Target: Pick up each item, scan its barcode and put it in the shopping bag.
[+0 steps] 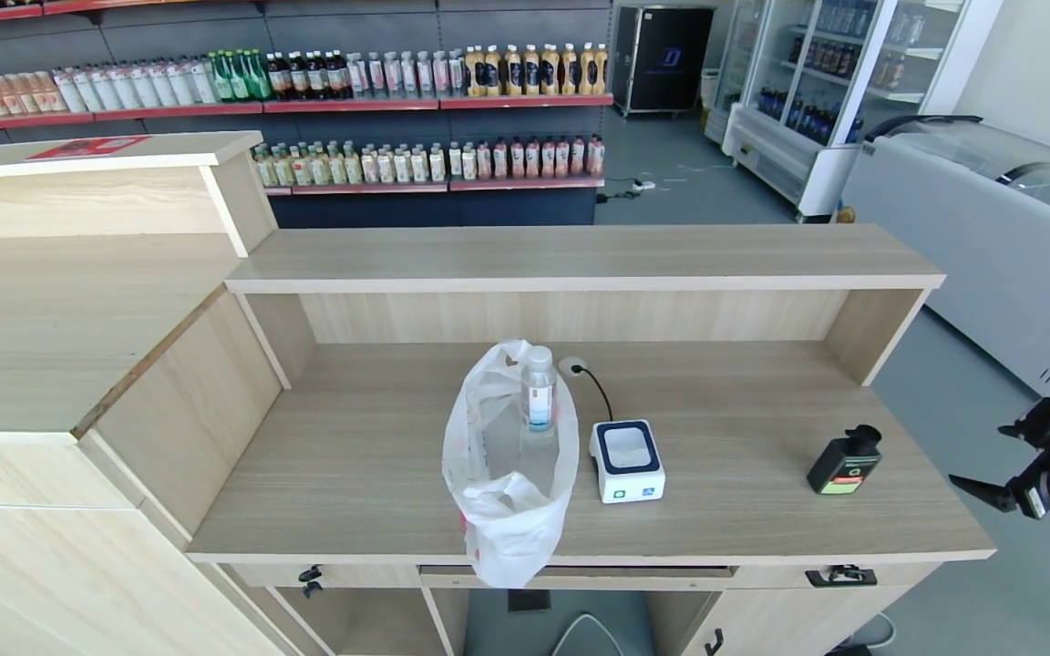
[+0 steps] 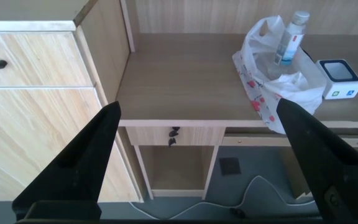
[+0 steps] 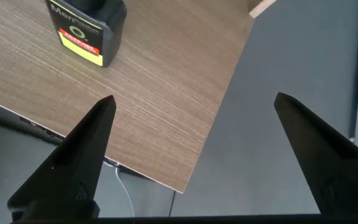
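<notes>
A white plastic shopping bag (image 1: 509, 474) stands open at the counter's front, and a clear water bottle (image 1: 539, 390) stands upright inside it. Right of the bag sits the white barcode scanner (image 1: 627, 460). A dark bottle with a yellow and red label (image 1: 844, 461) stands on the counter's right part. My right gripper (image 1: 990, 497) hangs open beyond the counter's right edge, apart from the dark bottle (image 3: 86, 31). My left gripper (image 2: 197, 162) is open and empty, low in front of the counter's left end, with the bag (image 2: 272, 87), the water bottle (image 2: 291, 37) and the scanner (image 2: 341, 78) farther off.
The wooden counter (image 1: 716, 510) has a raised back shelf (image 1: 580, 260) and side walls. A taller cabinet with drawers (image 1: 24, 474) adjoins it on the left. Drink shelves and fridges stand behind. The scanner's cable (image 1: 596, 390) runs to a hole in the counter.
</notes>
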Robot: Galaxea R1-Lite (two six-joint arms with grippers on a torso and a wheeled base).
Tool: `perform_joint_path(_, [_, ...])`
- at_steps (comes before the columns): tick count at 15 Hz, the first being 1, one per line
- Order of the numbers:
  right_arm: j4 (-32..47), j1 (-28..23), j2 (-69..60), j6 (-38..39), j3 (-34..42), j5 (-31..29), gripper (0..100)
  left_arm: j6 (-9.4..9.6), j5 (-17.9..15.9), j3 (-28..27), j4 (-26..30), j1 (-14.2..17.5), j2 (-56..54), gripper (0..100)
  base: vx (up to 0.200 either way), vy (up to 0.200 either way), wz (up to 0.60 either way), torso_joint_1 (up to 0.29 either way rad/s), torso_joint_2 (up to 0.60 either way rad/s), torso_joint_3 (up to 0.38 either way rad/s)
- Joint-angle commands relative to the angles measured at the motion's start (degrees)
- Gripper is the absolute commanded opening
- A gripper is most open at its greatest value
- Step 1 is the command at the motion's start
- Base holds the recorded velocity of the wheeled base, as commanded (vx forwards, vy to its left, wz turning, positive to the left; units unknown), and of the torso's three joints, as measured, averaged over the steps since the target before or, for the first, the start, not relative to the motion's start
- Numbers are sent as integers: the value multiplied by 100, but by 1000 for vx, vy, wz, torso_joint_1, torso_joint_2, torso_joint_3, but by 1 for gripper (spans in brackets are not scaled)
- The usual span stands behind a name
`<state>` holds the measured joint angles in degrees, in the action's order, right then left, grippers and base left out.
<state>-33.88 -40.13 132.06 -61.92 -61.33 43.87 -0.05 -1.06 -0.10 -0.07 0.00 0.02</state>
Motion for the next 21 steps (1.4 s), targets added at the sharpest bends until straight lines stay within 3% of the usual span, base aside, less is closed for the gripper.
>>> perform_joint_path(1, [-5, 146, 206, -198, -28, 7, 100, -4, 1, 1, -1, 0, -2, 100, 0, 0, 0, 0, 0, 0])
perform_joint_path(21, [-49, 902, 883, -558, -617, -10, 100, 5, 1, 1, -1, 0, -2, 100, 0, 0, 0, 0, 0, 0])
